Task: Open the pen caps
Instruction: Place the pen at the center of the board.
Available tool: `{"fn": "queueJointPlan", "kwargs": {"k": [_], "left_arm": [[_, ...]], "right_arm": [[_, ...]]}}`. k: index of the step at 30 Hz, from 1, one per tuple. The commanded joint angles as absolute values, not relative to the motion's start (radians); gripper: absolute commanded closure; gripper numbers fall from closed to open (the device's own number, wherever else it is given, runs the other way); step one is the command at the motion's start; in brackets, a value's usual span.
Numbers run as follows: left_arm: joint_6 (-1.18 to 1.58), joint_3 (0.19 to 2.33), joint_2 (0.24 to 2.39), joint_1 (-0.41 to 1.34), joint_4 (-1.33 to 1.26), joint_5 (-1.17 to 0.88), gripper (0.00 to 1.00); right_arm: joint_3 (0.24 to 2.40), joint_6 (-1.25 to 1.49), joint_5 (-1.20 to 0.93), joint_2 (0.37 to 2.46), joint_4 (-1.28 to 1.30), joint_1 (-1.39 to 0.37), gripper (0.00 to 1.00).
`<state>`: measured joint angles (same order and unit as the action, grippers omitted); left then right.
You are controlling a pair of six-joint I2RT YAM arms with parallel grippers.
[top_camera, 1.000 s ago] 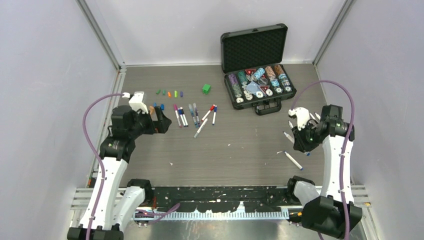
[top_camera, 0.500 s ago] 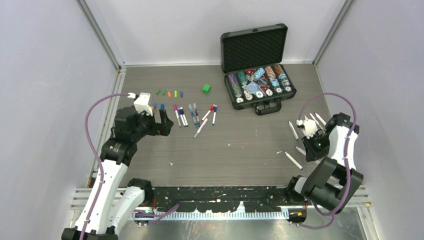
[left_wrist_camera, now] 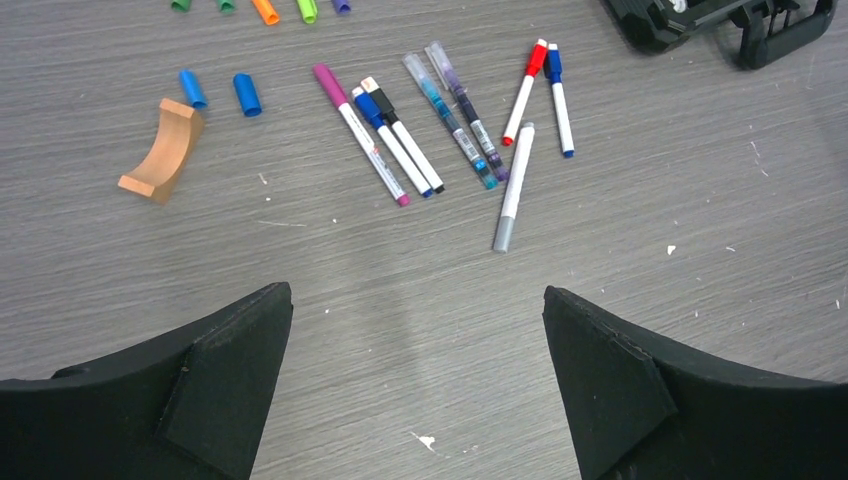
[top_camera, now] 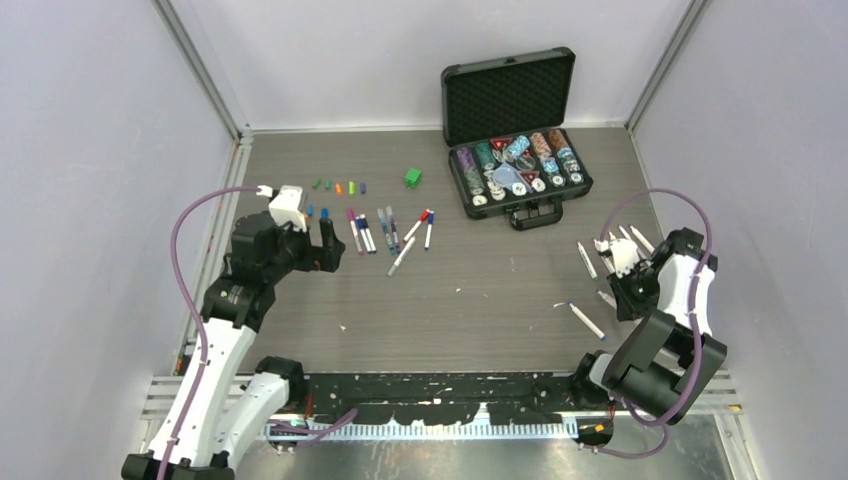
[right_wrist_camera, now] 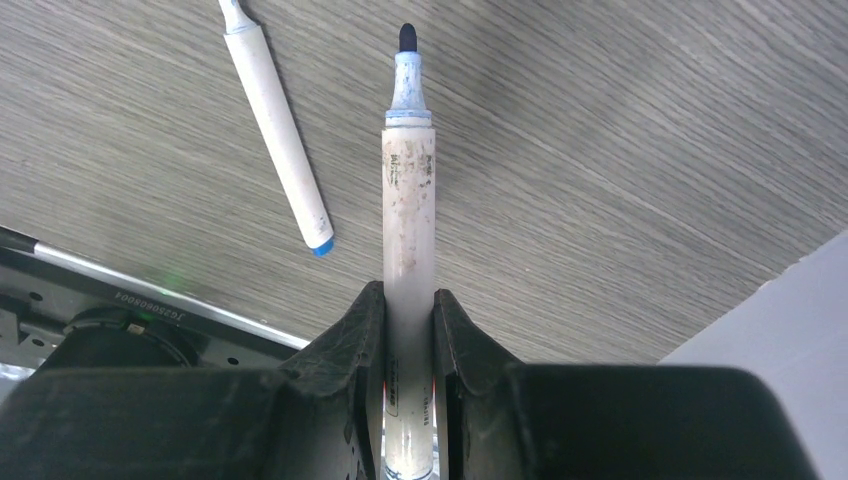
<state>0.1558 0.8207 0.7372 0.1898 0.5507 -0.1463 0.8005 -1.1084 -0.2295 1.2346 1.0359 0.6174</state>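
Right claw [right_wrist_camera: 408,296] has pulled back toward 3 o'clock, gripping an uncapped blue-tipped pen [right_wrist_camera: 408,200]. Left claw [left_wrist_camera: 415,300] gapes wide, pens [left_wrist_camera: 440,130] and loose pen caps [left_wrist_camera: 245,93] at its 12 o'clock. Grey bench [top_camera: 480,300], pale walls [top_camera: 100,150].

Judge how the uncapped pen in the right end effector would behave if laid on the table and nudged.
The pen has a round, straight barrel, so it would probably roll on the flat table. It juts from the right end effector without sagging, so likely stiff. Its slim, smooth-looking barrel might slip in a loose grip.
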Motion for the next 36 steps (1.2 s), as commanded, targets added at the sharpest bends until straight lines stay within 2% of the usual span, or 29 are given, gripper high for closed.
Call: {"fn": "queueJointPlan", "kwargs": {"k": [1, 9, 19, 27, 36], "left_arm": [[0.162, 0.824, 0.742, 0.193, 0.507, -0.142, 0.0], [0.394, 0.802, 0.759, 0.193, 0.454, -0.203, 0.0], [0.475, 0.816, 0.729, 0.193, 0.492, -0.187, 0.0], [0.48, 0.785, 0.737, 0.193, 0.458, -0.227, 0.0], [0.433, 0.786, 0.709, 0.194, 0.488, -0.23, 0.0]], "right_arm": [[0.84, -1.083, -0.218, 1.165, 1.012, 0.623, 0.99], [0.81, -1.115, -0.188, 1.085, 0.975, 0.622, 0.99], [0.723, -1.18, -0.228, 1.153, 0.916, 0.622, 0.96], [0.674, -1.148, -0.238, 1.264, 0.815, 0.623, 0.89], [0.663, -1.105, -0.25, 1.309, 0.781, 0.622, 0.76]]}}
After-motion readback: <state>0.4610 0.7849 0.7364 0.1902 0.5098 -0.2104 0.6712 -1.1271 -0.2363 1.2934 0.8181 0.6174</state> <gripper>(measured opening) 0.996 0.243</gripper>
